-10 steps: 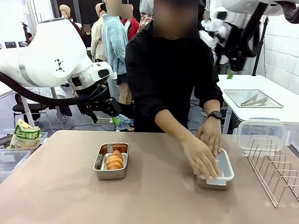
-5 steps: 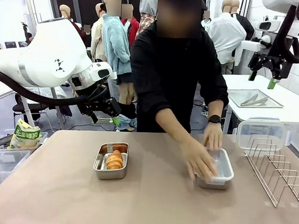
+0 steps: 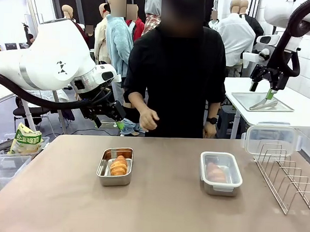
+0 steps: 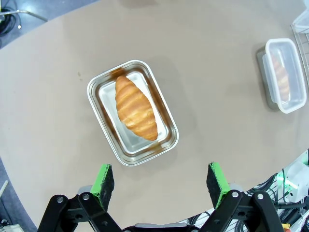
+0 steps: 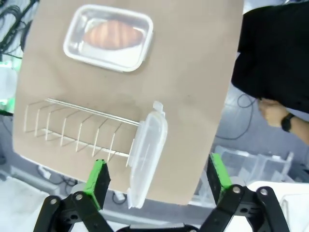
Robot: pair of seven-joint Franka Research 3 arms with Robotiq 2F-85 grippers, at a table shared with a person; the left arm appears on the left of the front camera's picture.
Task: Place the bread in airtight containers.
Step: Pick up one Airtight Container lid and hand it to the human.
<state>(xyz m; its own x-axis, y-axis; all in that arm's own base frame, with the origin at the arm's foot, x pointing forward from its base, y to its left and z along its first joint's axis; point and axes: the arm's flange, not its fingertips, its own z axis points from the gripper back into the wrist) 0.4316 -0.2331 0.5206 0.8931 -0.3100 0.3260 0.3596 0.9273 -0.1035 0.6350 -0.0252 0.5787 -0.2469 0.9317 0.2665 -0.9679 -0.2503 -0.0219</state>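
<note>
Lying in lidless tin [image 4: 100, 108], glossy ridged golden croissant [image 4: 135, 107], both end effectors [image 4: 159, 171] [image 5: 157, 166] spread, empty

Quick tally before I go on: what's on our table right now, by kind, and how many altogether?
croissants: 2
steel tins: 2
clear lids: 2 (one on a tin, one standing at the rack)
wire rack: 1
Total: 7
</note>
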